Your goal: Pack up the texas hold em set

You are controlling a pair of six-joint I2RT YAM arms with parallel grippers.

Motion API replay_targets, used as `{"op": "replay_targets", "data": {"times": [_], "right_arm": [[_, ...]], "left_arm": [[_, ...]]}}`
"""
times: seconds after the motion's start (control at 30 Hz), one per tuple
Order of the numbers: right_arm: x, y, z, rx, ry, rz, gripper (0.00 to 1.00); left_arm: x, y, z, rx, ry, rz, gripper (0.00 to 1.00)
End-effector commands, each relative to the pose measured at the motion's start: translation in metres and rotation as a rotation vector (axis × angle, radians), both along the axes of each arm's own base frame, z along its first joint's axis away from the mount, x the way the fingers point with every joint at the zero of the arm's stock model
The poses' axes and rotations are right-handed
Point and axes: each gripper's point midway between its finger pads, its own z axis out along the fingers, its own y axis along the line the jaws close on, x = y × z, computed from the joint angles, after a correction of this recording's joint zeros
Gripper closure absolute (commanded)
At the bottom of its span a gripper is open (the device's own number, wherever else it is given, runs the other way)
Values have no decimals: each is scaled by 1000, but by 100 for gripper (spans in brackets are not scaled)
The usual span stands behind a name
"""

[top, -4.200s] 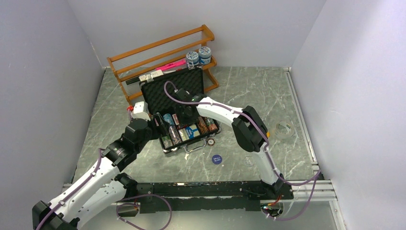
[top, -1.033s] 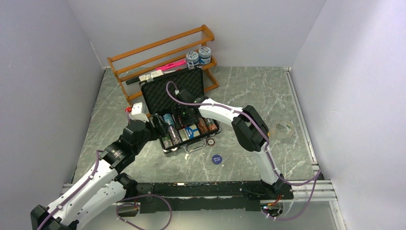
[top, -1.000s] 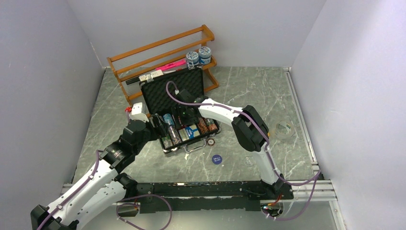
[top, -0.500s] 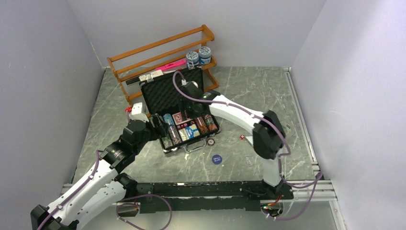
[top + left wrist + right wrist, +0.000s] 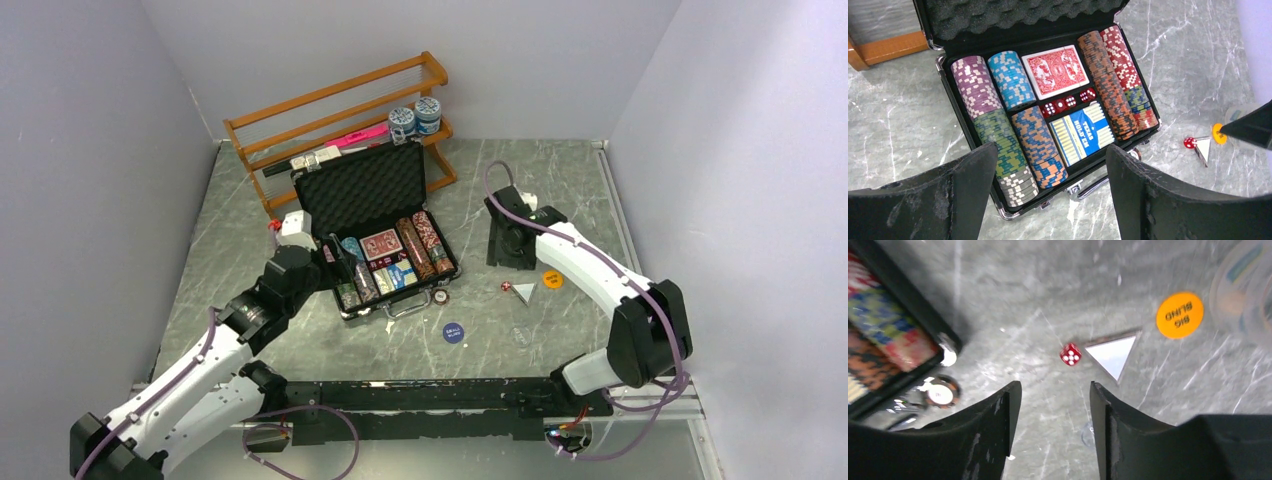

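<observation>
Top view: black briefcase (image 5: 372,190) lies open on the tabletop (image 5: 560,180) in front of the orange wooden rack (image 5: 300,115), lid up toward the rack. Left claw (image 5: 335,265) is at the case's left side. Right claw (image 5: 508,245) is well apart to the right, over bare tabletop. Blue disc (image 5: 453,332) lies in front of the case. Left wrist view: chip stacks (image 5: 998,115) fill the side slots, with the red card deck (image 5: 1055,71) at the back, the blue deck (image 5: 1082,132) in front, and a row of red dice (image 5: 1068,103) between them. Left claw is spread wide and empty over the near rim. Right wrist view: right claw is released, nothing between the fingers. Beyond it, the loose red die (image 5: 1070,354) lies just beside a white triangular piece (image 5: 1113,352), with the orange BIG BLIND disc (image 5: 1179,315) near. A small round disc (image 5: 941,395), possibly a dealer button (blurred), lies beside the case front.
</observation>
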Motion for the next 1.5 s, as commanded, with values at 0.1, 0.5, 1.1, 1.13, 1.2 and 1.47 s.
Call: {"op": "replay_targets", "data": {"times": [0.1, 0.5, 1.1, 1.13, 1.2, 1.47], "right_arm": [[-23, -12, -35, 60, 117, -128, 51], [-9, -16, -67, 170, 54, -475, 52], [-6, -25, -92, 130, 83, -536, 61], [-7, -25, -94, 127, 90, -535, 61], [-8, -25, -97, 125, 99, -533, 62], [-9, -22, -101, 136, 110, -519, 63]], "left_arm": [[6, -11, 9, -40, -30, -24, 16], [5, -7, 10, -34, -32, -14, 16], [6, -2, 9, -10, -39, 8, 16], [6, -2, 9, -8, -36, 7, 16], [7, -2, 8, -7, -34, 6, 16], [6, -1, 7, -4, -33, 9, 16]]}}
